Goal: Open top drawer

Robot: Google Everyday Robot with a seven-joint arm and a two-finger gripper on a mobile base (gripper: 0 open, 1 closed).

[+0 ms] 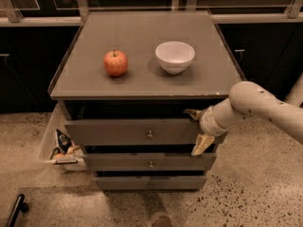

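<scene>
The top drawer [128,131] is the widest grey front, just under the cabinet top, with a small round knob [150,135] at its centre. It stands slightly out from the cabinet, and a dark gap shows above it. My gripper [197,129] is at the right end of this front. It is open, with one finger [192,113] at the front's upper edge and the other finger [202,144] at its lower edge. My white arm reaches in from the right.
A red apple [115,63] and a white bowl [174,56] sit on the cabinet top [142,84]. Two narrower drawers [149,163] lie below the top one. A white bin [59,148] holding packets stands at the cabinet's left. Dark cabinets line the back.
</scene>
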